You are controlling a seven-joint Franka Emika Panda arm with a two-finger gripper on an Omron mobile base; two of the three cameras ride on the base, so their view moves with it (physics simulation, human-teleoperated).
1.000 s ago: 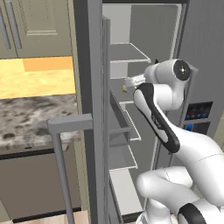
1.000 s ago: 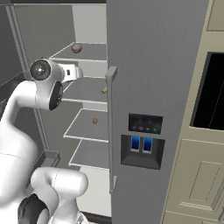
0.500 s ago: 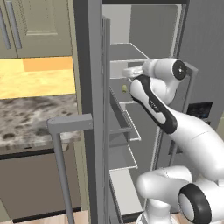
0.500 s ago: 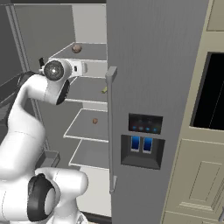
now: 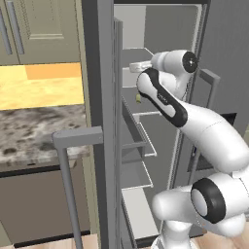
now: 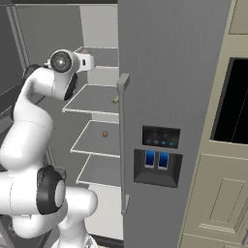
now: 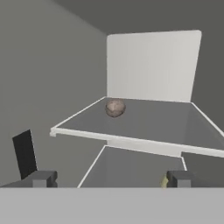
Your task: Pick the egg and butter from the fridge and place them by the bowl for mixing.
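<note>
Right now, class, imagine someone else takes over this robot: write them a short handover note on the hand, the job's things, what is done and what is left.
Hand: open, empty, reaching into the open fridge at upper-shelf level.
Egg: on the upper shelf, ahead of the hand, untouched.
Butter: on the shelf below.
A small brown item lies one shelf lower.
Done: door open, arm inside.
Left: grasp the egg, then the butter, and carry both to the bowl.

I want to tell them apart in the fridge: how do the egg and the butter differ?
The egg is brownish and rounded; the butter is pale yellow and slim. The egg lies one shelf above the butter. Both are small and lie on grey shelves.
</note>
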